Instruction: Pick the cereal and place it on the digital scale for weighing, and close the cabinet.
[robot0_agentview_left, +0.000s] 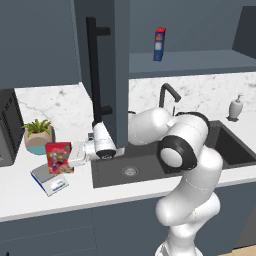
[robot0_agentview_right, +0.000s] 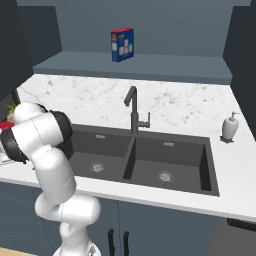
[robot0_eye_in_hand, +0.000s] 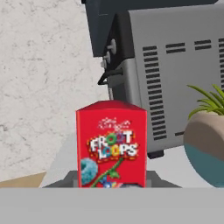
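While the gripper (robot0_agentview_left: 75, 158) is clamped on the cereal (robot0_agentview_left: 59, 157), the box is held upright above the digital scale (robot0_agentview_left: 49, 180) near the table's (robot0_agentview_left: 30, 195) front edge. Letting go should be slow and straight, so it doesn't tip. Beyond, the cabinet (robot0_agentview_left: 120, 70) door hangs open, needing closing.

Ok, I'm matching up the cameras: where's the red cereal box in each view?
Left base view: cereal box lower left, held upright above the digital scale.
Right base view: a red sliver at the far left edge, probably it.
Hand view: bottom centre.
Shared landmark: the potted plant beside it.
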